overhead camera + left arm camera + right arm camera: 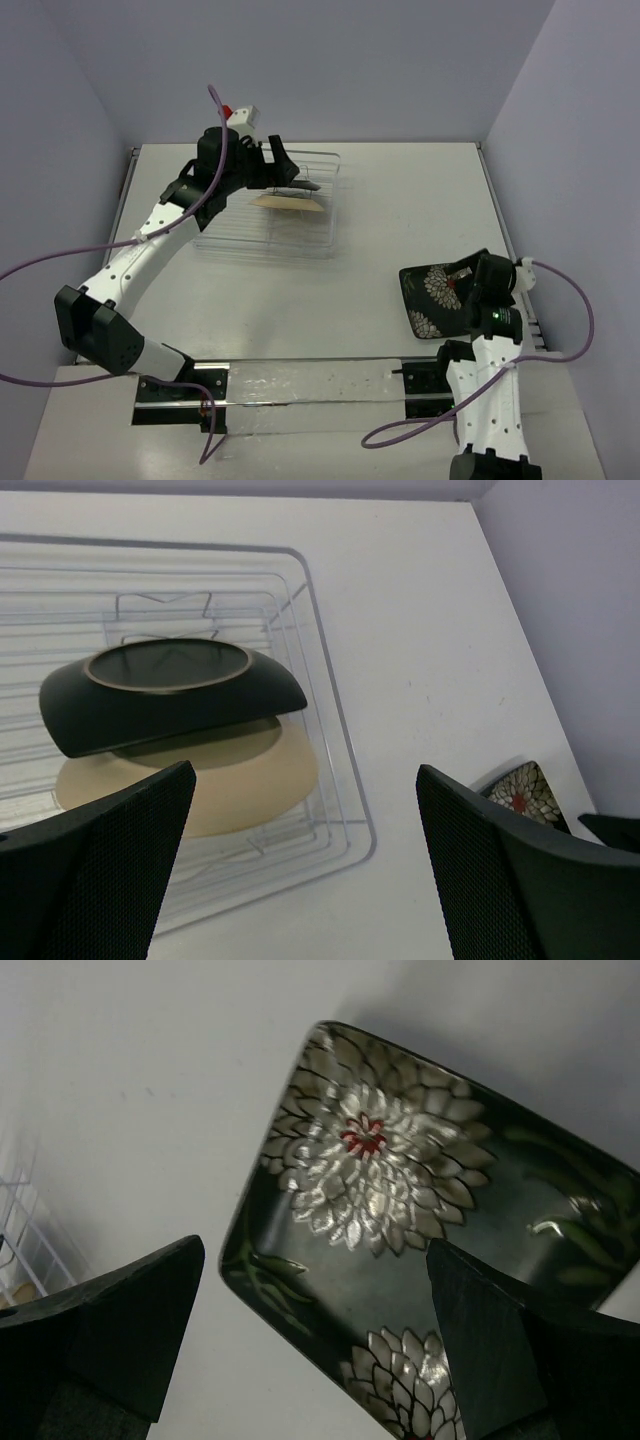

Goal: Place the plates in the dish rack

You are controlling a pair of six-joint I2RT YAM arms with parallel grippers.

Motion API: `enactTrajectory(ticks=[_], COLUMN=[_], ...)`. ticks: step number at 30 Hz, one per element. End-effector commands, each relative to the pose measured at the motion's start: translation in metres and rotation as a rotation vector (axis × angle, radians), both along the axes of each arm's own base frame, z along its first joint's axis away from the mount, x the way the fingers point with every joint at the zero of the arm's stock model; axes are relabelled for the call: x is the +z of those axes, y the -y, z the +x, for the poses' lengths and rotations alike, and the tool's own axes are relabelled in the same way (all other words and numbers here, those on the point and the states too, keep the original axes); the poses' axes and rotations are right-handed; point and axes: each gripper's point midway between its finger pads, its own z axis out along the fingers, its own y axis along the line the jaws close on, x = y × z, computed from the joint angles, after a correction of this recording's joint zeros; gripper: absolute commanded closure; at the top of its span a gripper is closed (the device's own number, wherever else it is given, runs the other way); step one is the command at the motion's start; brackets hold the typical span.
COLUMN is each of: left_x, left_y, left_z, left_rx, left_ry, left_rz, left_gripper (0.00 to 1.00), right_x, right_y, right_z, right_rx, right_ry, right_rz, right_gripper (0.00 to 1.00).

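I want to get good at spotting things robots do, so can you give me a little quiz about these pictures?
1. How many plates lie in the dish rack?
2. Where is the black flowered plate?
A. in the rack
B. on the table, under the right jaws
C. held up by the left jaws
3. True or false: the left jaws and the right jaws are both open and hold nothing.

Key
1. Two: the dark plate and the cream plate.
2. B
3. True
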Motion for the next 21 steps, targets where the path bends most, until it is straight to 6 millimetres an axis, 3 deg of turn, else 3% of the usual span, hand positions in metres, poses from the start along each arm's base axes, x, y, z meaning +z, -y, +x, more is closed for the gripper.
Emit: enactTrajectory(ticks=[1, 3, 9, 14, 19, 21], left_x=[0.033, 0.033, 0.038, 0.036, 0.040, 0.042], left_y=[0.003, 0.003, 0.003, 0.005, 0.004, 0.001], left_z=[0.014, 0.016, 0.023, 0.030, 0.038, 0.041], left_rx=[-0.032, -0.036, -0.047, -0.061, -0.060, -0.045], left_ry=[0.081, 0.086, 0.093, 0.099, 0.108, 0.112], left_rz=[-0.034, -0.036, -0.033, -0.030, -0.007, 0.004], left_gripper=[0.01, 0.01, 0.01, 0.01, 0.01, 0.01], right_x=[-0.012, -0.032, -0.066, -0.050, -0.062, -0.055], right_y=[0.002, 0.006, 0.022, 0.038, 0.038, 0.047], right_z=[-0.020, -0.026, -0.045, -0.051, -0.058, -0.063], right_rx=[-0.158, -0.226, -0.473, -0.547, -0.603, -0.689], right_ry=[-0.002, -0.016, -0.028, 0.037, -0.002, 0.037], right_rz=[0.121, 0.151, 0.226, 0.163, 0.186, 0.176], right_gripper=[0.00, 0.00, 0.00, 0.00, 0.00, 0.00])
